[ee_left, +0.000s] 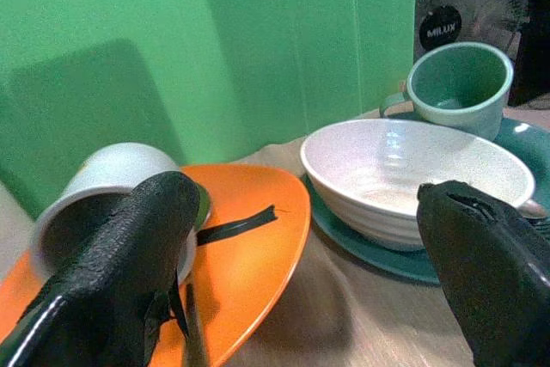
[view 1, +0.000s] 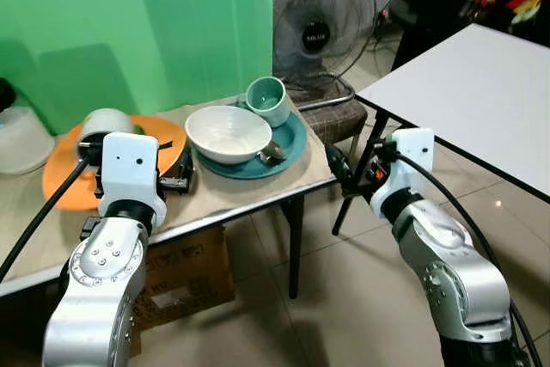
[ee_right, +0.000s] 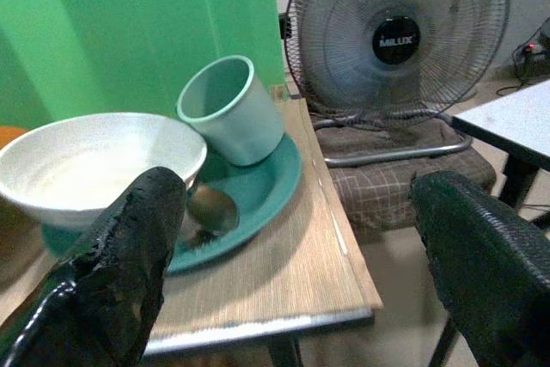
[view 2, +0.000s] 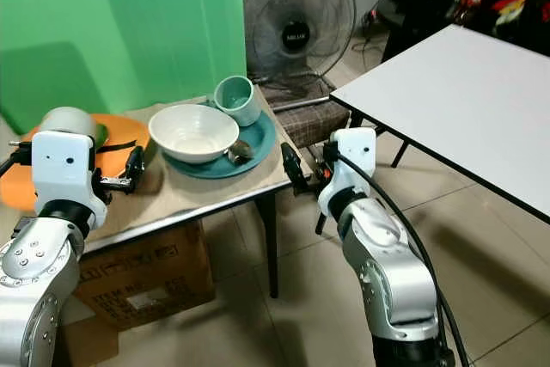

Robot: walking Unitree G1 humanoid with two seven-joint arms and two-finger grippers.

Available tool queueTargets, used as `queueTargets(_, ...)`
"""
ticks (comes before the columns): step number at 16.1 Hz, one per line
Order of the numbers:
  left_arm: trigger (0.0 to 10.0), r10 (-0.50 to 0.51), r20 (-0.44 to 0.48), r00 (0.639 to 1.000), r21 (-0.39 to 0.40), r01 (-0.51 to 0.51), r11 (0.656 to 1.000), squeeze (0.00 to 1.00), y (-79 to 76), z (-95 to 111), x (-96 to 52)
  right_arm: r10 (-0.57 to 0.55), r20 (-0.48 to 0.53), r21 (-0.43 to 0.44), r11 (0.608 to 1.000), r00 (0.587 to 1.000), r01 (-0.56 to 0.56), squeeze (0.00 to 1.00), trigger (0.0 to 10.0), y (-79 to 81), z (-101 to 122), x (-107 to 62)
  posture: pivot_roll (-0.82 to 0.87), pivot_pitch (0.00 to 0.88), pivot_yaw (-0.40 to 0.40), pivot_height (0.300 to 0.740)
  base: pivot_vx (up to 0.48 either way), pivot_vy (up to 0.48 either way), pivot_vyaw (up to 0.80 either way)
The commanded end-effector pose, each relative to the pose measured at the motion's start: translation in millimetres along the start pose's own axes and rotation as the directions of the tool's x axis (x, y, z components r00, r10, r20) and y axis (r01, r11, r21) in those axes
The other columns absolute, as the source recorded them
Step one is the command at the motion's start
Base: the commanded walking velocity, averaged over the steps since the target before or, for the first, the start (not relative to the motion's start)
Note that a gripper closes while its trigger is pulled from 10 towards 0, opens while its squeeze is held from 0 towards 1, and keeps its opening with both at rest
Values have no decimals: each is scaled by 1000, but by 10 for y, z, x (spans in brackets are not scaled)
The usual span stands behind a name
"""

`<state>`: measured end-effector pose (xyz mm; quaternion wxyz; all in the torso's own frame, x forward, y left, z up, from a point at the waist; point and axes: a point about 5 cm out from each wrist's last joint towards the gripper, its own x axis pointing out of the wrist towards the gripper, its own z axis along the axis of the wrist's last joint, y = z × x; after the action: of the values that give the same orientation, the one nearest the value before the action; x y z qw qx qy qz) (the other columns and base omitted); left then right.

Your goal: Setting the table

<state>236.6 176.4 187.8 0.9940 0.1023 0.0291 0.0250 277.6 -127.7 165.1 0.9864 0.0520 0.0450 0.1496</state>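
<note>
The left gripper (ee_left: 309,281) has its fingers (ee_left: 120,255) spread wide and holding nothing, well above the wooden desk (view 1: 232,191) at the near edge of the orange plate (ee_left: 249,247). On that plate a pale grey cup (ee_left: 112,182) lies tipped on its side with its mouth toward the fingers, and a thin black strip (ee_left: 232,228) rests just beside it. Between the two left fingers in the wrist view sits the white bowl (ee_left: 412,169), resting on the teal plate (view 1: 292,139). A green mug (view 1: 268,99) leans tilted on the far part of the same plate, and a spoon (ee_right: 210,208) lies in the plate against the bowl's side.

The right gripper (ee_right: 292,255) likewise has its fingers (ee_right: 129,264) wide apart and empty, hanging beside the desk's right end, clear of its edge and facing the teal plate. Behind the desk stand a green screen (view 1: 172,32) and a black fan (view 1: 322,10) over a checked seat cushion (ee_right: 404,169). A white table (view 1: 481,83) stands well apart on the robot's right, and a cardboard box (view 1: 185,277) sits on the floor under the desk
</note>
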Motion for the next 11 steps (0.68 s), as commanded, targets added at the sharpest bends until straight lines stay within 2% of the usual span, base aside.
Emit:
queueTargets(1, 10000, 8, 5, 1000, -6, -8, 1000, 0, 31, 13, -18, -1, 7, -2, 1000, 1000, 1, 0, 10000, 4, 11, 26, 17, 0, 38, 740, 311, 0, 0)
queueTargets(7, 10000, 12, 3, 1000, -2, -12, 1000, 0, 49, -18, -22, 15, 21, -14, 1000, 1000, -15, 0, 10000, -7, 44, 56, 12, 0, 28, 740, 311, 0, 0)
queueTargets(11, 10000, 0, 10, 1000, -1, 0, 1000, 0, -5, -14, -15, 38, 33, -35, 999, 999, -37, 0, 10000, -51, 93, 98, 5, 0, 26, 740, 310, 0, 0)
